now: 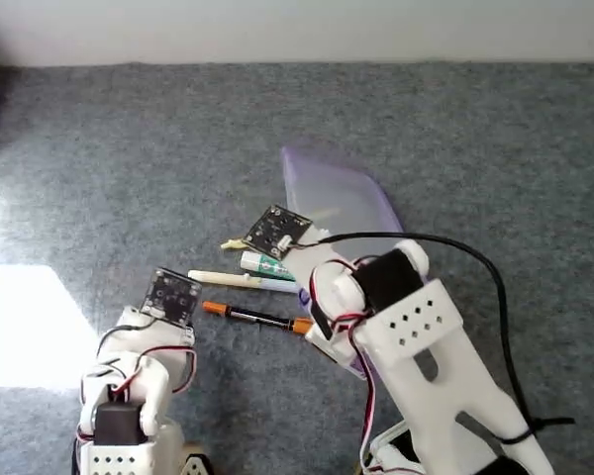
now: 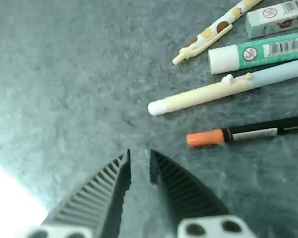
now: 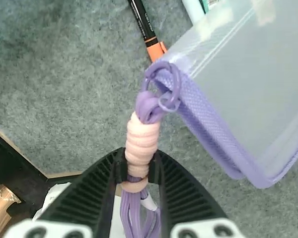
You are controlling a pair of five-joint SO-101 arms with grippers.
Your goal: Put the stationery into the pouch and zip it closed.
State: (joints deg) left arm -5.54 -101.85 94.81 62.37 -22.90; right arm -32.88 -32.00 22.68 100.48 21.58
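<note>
pinching pouch pull cord (image 3: pixel 140 131), right gripper (image 3: pixel 137 161)

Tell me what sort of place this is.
Probably a tabletop robot test bench: a grey felt-like mat covers the surface, two white robot arms stand over it, and loose pens lie beside a translucent purple zip pouch.

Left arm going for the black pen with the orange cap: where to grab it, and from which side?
Mid-barrel of the black pen with the orange cap, from above, jaws across it. It lies flat on the grey felt table, apart from the cream-and-blue pen beside it, so both sides are free. The left gripper hangs near its capped end.
</note>
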